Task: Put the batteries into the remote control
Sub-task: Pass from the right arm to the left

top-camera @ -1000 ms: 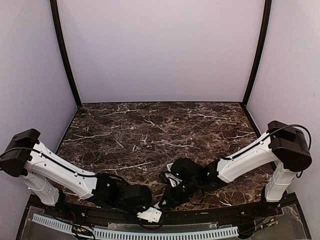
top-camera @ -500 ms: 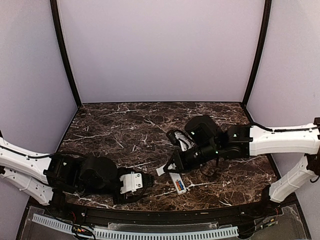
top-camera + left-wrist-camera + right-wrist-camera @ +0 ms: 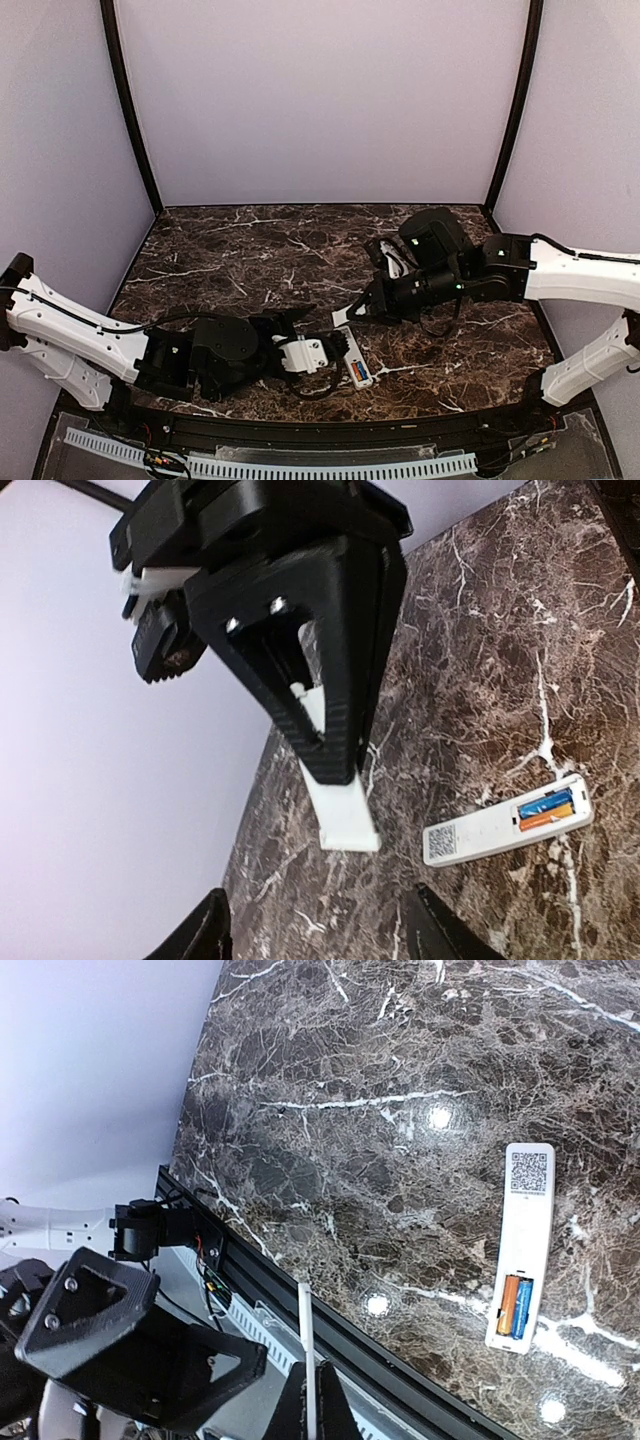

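Note:
The remote control (image 3: pixel 351 358) lies back side up near the table's front edge, its compartment uncovered. The batteries (image 3: pixel 360 373), one orange and one blue, sit side by side in it; they also show in the right wrist view (image 3: pixel 515 1306) and the left wrist view (image 3: pixel 545 809). My right gripper (image 3: pixel 353 311) hovers behind the remote, shut on a thin white battery cover (image 3: pixel 341 317), seen edge-on as the cover (image 3: pixel 305 1345). My left gripper (image 3: pixel 320 348) sits just left of the remote (image 3: pixel 505 826), open with nothing between its fingers (image 3: pixel 203 932).
The dark marble table (image 3: pixel 260 260) is walled by pale panels on three sides. A black rail (image 3: pixel 330 1305) and a white slotted cable duct (image 3: pixel 270 465) run along the near edge. From the left wrist the right gripper (image 3: pixel 335 765) hangs close ahead.
The left arm rose and moved back and its gripper went from shut to open. The right arm lifted up and back with the white cover, leaving the remote exposed.

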`<move>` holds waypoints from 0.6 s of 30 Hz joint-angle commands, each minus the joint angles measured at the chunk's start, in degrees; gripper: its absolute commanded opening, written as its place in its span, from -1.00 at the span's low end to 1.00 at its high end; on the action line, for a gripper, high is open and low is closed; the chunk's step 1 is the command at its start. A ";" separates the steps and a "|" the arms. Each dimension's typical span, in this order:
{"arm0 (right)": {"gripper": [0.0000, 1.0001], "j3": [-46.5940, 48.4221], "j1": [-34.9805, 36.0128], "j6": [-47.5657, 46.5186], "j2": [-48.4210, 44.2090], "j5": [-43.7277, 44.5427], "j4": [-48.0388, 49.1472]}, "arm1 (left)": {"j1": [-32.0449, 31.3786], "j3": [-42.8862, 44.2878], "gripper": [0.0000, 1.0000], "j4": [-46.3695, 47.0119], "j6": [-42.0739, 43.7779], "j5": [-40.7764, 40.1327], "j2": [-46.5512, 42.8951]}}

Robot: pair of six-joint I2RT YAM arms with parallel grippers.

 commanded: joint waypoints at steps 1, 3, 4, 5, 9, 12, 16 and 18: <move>-1.00 1.20 -0.79 4.85 -0.94 1.52 3.21 | -0.04 -3.28 0.18 24.86 16.23 0.70 3.44; -1.00 0.97 -0.99 5.71 -1.00 1.55 4.20 | 0.51 -3.93 0.17 28.67 18.40 3.26 5.37; -1.00 0.95 -1.09 6.07 -1.25 1.68 4.58 | 1.08 -4.18 0.15 31.11 19.24 3.87 6.98; -1.00 0.98 -1.13 6.34 -1.58 2.04 4.71 | 1.45 -4.32 0.12 32.64 20.66 4.24 7.82; -1.00 1.59 -1.13 5.98 -3.67 4.35 3.56 | 3.25 -5.15 0.05 49.42 32.26 1.46 13.57; -1.00 2.04 -1.18 5.22 -4.93 5.65 2.84 | 4.07 -4.52 0.01 65.96 42.17 0.47 18.93; -1.00 4.03 -1.66 3.27 -4.27 5.41 0.93 | 4.81 -2.71 0.05 71.74 49.64 -0.63 22.83; -1.00 4.99 -1.72 2.58 -3.66 4.96 0.77 | 4.81 -2.65 0.09 71.79 49.32 -0.18 23.23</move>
